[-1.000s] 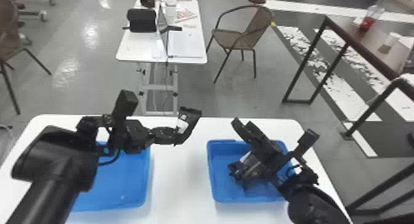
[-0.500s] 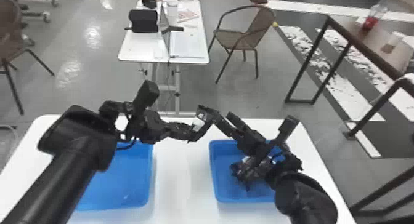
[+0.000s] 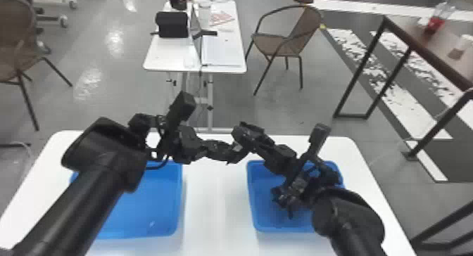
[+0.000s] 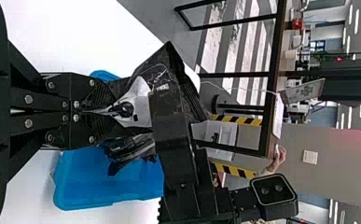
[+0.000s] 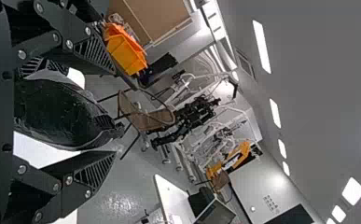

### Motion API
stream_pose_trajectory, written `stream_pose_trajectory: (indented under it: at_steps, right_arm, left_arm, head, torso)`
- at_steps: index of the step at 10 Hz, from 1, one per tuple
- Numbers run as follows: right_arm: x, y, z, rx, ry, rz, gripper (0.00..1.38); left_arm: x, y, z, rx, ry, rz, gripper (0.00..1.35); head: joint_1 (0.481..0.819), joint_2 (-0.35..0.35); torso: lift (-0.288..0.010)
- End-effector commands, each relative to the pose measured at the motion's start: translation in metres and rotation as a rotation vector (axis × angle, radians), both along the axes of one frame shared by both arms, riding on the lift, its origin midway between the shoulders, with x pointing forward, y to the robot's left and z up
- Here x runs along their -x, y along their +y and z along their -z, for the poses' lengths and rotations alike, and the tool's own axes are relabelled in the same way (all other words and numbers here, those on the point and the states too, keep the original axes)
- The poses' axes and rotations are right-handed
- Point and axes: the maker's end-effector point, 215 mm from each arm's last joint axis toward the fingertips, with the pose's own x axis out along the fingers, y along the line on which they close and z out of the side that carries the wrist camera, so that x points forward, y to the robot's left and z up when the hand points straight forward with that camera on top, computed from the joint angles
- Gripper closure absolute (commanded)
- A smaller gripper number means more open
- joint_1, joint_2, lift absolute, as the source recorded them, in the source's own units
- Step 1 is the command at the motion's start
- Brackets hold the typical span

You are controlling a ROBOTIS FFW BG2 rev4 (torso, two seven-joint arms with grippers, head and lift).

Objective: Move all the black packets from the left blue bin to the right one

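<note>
Brown chair (image 3: pixel 287 40) beside white table (image 3: pixel 169 56)

The black packet (image 5: pixel 59 114) looks like glossy, creased plastic, the right blue bin (image 3: pixel 261 206) smooth plastic.

Black packet (image 5: pixel 57 112): glossy, bulging, creased, silvery-white patch at the end pinched in the left tool (image 3: pixel 228 149). Body between the spread fingers of the right tool (image 3: pixel 243 137). Held above worktop level, at ten o'clock from the right blue bin (image 3: pixel 251 202), two o'clock from the left blue bin (image 3: pixel 178 202). More black packets (image 3: pixel 281 197) inside the right blue bin: crumpled, shiny, partly hidden; count unclear.
</note>
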Motion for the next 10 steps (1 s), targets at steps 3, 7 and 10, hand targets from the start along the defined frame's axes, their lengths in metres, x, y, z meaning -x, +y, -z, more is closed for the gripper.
stream_pose_trajectory:
  at_steps: [3,7,10]
  right_arm:
    - [-0.003,0.002,0.009,0.005,0.029,0.029,1.29]
    - [-0.027,-0.075,0.001,-0.044,0.029,0.189,1.29]
    - [-0.010,-0.179,0.064,0.030,0.156,0.335,1.29]
  left_arm:
    - [0.001,0.000,0.001,0.028,0.007,-0.015,1.22]
    - [0.010,0.028,0.024,0.110,0.093,-0.134,0.05]
    - [0.021,0.098,0.029,0.218,0.127,-0.380,0.00]
  head:
    - [0.695,-0.135]
    - [0.695,-0.133]
    - [0.695,-0.193]
  torso:
    - [0.000]
    - [0.000]
    - [0.000]
